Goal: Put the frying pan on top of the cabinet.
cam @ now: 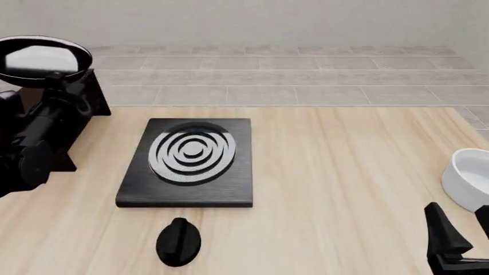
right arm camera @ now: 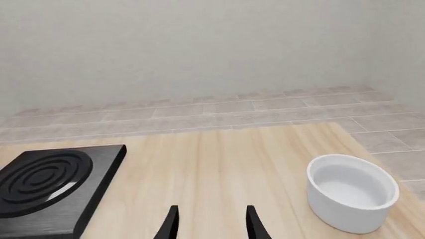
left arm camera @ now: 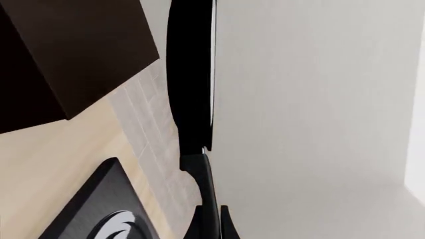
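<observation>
The frying pan (cam: 42, 59) is held up in the air at the far left, over the dark cabinet (cam: 93, 98), whose corner shows behind my left arm. My left gripper (cam: 56, 81) is shut on the pan's handle just below the bowl of the pan. In the left wrist view the frying pan (left arm camera: 189, 74) appears edge-on, its thin handle (left arm camera: 204, 186) runs back into my left gripper (left arm camera: 212, 228), and the cabinet (left arm camera: 73, 50) lies beside it. My right gripper (right arm camera: 212, 225) is open and holds nothing, low at the front right (cam: 452, 243).
A flat black stove plate (cam: 187, 163) with grey rings lies mid-table. A small black knob-like object (cam: 178, 242) sits in front of it. A white bowl (cam: 468, 177) stands at the right edge, close to my right gripper. Tiled floor lies beyond the table.
</observation>
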`<state>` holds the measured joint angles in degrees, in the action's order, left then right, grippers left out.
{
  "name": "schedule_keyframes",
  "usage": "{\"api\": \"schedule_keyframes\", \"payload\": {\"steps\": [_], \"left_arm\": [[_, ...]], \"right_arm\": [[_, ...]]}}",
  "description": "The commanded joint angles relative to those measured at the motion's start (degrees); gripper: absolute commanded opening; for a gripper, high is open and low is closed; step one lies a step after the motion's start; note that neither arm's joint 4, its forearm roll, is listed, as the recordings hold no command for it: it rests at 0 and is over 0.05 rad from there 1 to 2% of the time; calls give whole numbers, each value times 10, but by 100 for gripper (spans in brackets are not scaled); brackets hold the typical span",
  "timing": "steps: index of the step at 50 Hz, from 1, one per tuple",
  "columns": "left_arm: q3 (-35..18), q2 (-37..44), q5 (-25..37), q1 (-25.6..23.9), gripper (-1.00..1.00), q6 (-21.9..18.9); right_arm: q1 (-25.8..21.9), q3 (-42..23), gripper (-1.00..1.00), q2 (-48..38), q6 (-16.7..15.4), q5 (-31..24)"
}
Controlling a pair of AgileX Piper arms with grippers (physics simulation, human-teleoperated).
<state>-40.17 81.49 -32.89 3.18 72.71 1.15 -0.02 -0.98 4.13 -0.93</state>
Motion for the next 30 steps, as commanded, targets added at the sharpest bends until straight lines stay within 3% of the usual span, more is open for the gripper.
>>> {"api": "schedule_keyframes", "payload": {"steps": [1,30], "left_arm": [[-10,8,-32,19,-100,14],[-34,80,-64,73,-100,43]], "right_arm": [[-1,0,100,-2,-2,1],[-2,0,100,-5,-7,3]]}}
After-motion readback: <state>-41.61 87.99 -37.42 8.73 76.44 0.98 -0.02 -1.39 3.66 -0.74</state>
